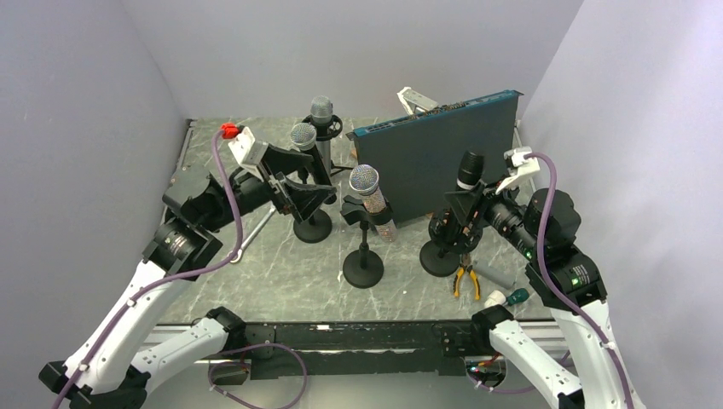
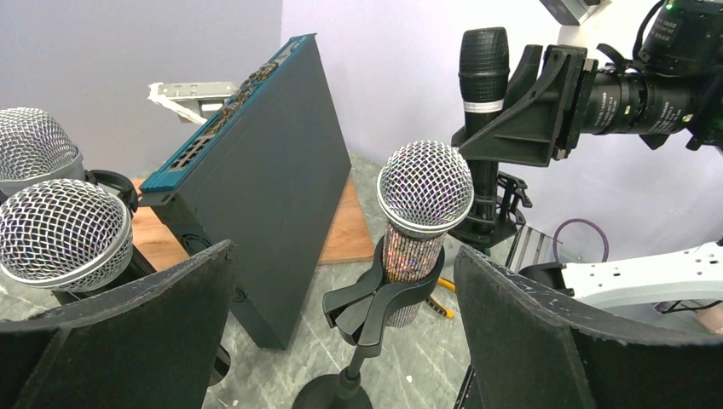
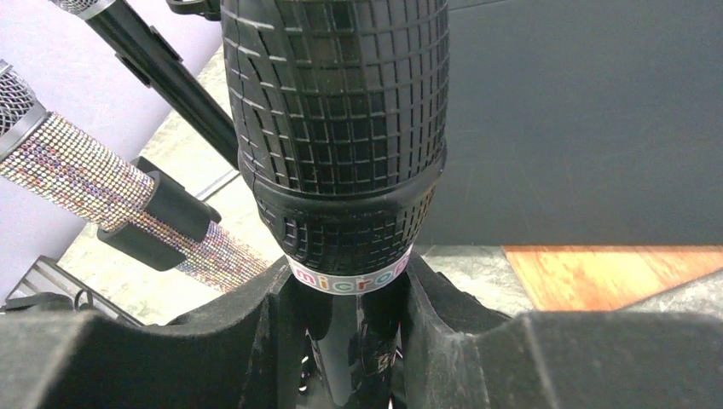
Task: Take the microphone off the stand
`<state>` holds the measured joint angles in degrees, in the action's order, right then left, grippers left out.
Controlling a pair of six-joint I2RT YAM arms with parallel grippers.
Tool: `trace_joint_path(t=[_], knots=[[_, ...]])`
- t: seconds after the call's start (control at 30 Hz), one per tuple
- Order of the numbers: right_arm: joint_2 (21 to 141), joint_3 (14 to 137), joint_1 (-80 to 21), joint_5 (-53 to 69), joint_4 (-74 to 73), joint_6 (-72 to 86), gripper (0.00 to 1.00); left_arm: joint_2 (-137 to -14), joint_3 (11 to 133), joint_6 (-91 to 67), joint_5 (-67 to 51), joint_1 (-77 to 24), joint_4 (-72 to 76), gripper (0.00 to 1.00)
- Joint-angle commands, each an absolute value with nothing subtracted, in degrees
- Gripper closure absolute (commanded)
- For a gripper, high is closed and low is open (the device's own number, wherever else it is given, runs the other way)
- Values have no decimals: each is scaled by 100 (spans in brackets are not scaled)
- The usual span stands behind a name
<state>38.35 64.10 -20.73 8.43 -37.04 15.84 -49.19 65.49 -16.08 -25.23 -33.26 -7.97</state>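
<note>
Since the black microphone with the ribbed mesh head point(image 3: 337, 128) stands upright in its black round-based stand point(image 1: 440, 258) at the right of the marbled grey tabletop point(image 1: 281, 273), it should lift straight up out of the clip. It looks rigid and fairly heavy, with most of the weight at the head. The glossy black handle below the white band is probably slippery, so the hold belongs high on that handle, just under the band, and never on the mesh, which could dent. The right tool point(image 3: 345, 341) sits exactly there, its padded fingers close on either side of the handle; whether they press it yet I cannot tell. The light stand may rise with the microphone. Further left, the left tool point(image 2: 341, 332) gapes wide and empty, facing a rhinestone-covered microphone point(image 2: 424, 192).
</note>
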Motion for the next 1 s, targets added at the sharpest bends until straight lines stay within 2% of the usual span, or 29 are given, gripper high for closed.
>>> trace_joint_path(t=[0.0,0.3,0.5,0.67,0.97], knots=[[3863,6699,-2092,1017,-3137,1506,77,-4830,6657,-1805,-2464,-3347,-424,1],[4146,7424,-2089,924,-2960,1341,82,-5219,7195,-1532,-2886,-3610,-348,1],[4247,7648,-2089,1313,-2487,1349,89,-5956,8365,-1044,-2517,-4307,-777,3],[4202,7456,-2090,1756,-1797,1311,93,-6772,9124,-1467,-2720,-4453,-759,6],[4293,7330,-2091,2116,-589,2254,94,-7918,10154,-719,-1661,-5536,-1355,4]])
